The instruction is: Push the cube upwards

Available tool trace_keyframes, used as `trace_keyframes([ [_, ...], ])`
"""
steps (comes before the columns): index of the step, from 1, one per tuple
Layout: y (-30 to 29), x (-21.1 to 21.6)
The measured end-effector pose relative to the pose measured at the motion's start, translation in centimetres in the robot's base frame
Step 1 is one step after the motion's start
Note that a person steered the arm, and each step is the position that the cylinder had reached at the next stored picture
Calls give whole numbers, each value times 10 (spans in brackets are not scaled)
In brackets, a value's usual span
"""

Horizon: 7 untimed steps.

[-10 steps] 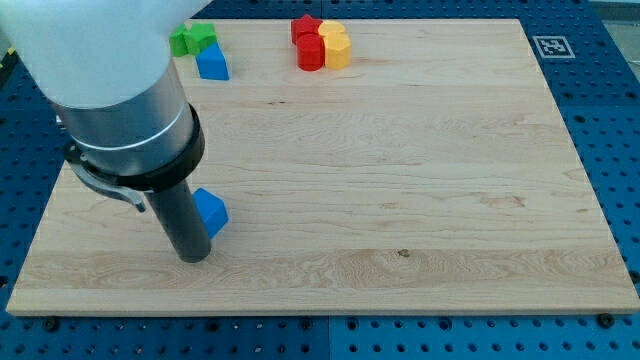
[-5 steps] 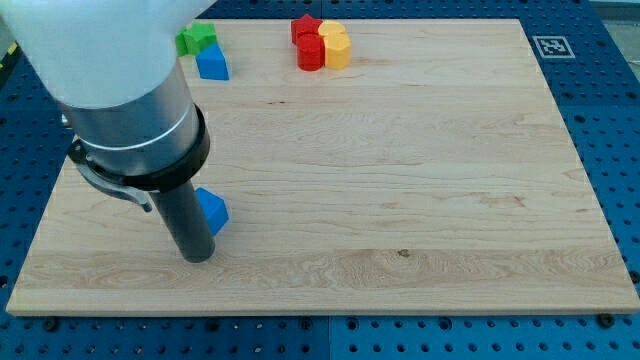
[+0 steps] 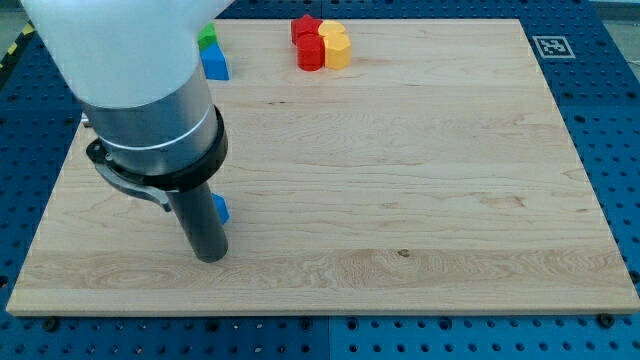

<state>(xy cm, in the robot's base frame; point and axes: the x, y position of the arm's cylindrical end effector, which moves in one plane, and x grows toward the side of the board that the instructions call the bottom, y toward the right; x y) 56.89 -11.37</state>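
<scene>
Tip (image 3: 211, 257) on bench (image 3: 400, 200), touching blue cube (image 3: 221, 209), mostly hidden behind rod; no gripper on this arm, so state n/a.

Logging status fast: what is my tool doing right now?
No gripper, just a rod: my tip rests on the board, directly in front of the blue block, holding nothing.

No readable words, brands or numbers anywhere. Only sign: black-and-white square fiducial marker (image 3: 553, 46), printed on white tag, lying on blue perforated surface just beside tabletop (image 3: 420, 180) top-right corner. Marker pattern holds no legible characters.
</scene>
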Motion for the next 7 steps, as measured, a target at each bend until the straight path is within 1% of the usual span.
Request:
trace_keyframes([
  [2,14,-13],
  [4,14,-13],
  [5,10,-23],
  [7,-2,-85],
])
